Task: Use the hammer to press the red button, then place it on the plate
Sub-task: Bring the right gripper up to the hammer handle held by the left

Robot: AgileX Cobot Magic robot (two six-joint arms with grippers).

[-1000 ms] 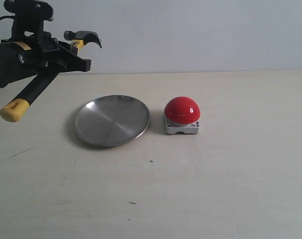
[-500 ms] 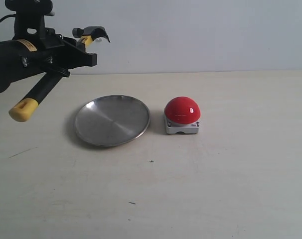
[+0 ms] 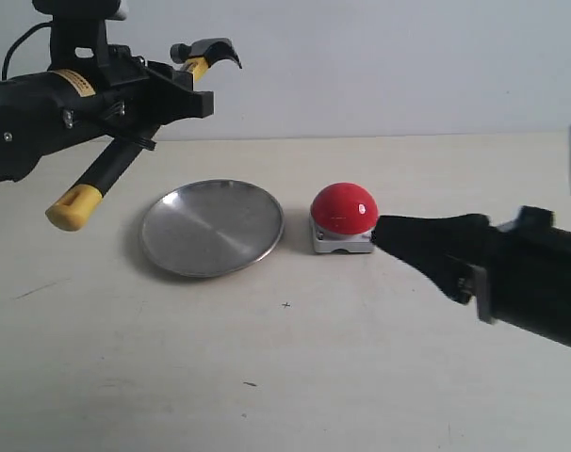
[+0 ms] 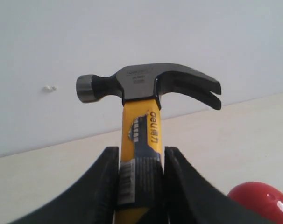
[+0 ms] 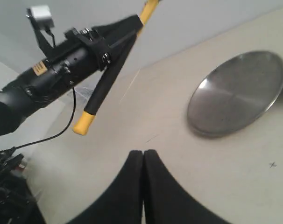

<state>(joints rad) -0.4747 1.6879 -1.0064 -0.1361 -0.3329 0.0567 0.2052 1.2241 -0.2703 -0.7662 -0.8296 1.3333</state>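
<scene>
Our left pincer (image 3: 177,94) is clenched around the small claw hammer (image 3: 116,162), dark metal in the head and black and yellow in the handle. It grips the neck just below the head, and the left wrist view shows both black fingers (image 4: 104,186) pressed against the handle. The hammer hangs in the air above the far left corner of the pale desk (image 3: 285,377). Its long axis slants, with the yellow butt low toward the left edge and the head high toward the far edge, claw pointing to the right.

The glossy, domed red button (image 3: 344,207) on its grey square base sits near the middle of the desk, to the right of the head and well below it. The round silver metal plate (image 3: 212,228) lies between, just beside the button.

Our right pincer (image 3: 389,233) is clenched on nothing, its tip high in the air, nearer the camera than the button. We judge that the right pincer is coming across to take the hammer's handle from the left one, which stays nearly in place.
</scene>
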